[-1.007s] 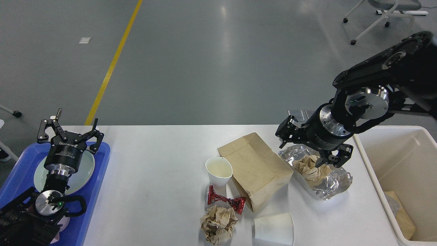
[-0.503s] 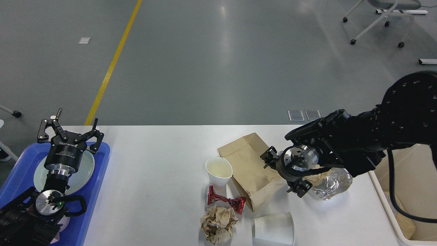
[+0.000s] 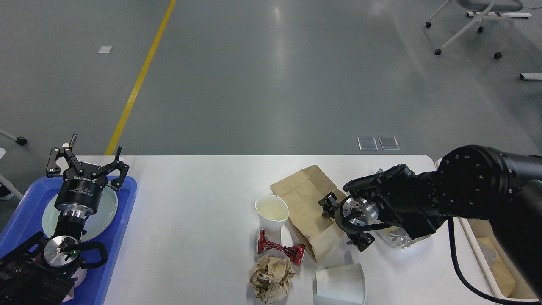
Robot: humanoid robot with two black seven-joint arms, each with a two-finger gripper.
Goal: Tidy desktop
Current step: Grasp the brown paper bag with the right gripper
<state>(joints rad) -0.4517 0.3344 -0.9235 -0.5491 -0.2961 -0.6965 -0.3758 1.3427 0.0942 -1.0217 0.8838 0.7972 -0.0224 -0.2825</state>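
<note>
Desktop point(image 3: 199, 203) fills the lower middle of my view, white and wide, with litter clustered at its centre. My right gripper point(image 3: 341, 222) sits low over the brown paper bag point(image 3: 307, 209); it points end-on at me, so I cannot tell how its fingers stand. A foil container point(image 3: 398, 237) peeks out behind that arm. My left gripper point(image 3: 87, 163) hovers with fingers spread above a pale plate point(image 3: 103, 212) in the blue tray point(image 3: 114, 250). Near the bag are a paper cup point(image 3: 271, 212), a red wrapper point(image 3: 279, 250), a paper wad point(image 3: 271, 277) and a tipped cup point(image 3: 340, 284).
</note>
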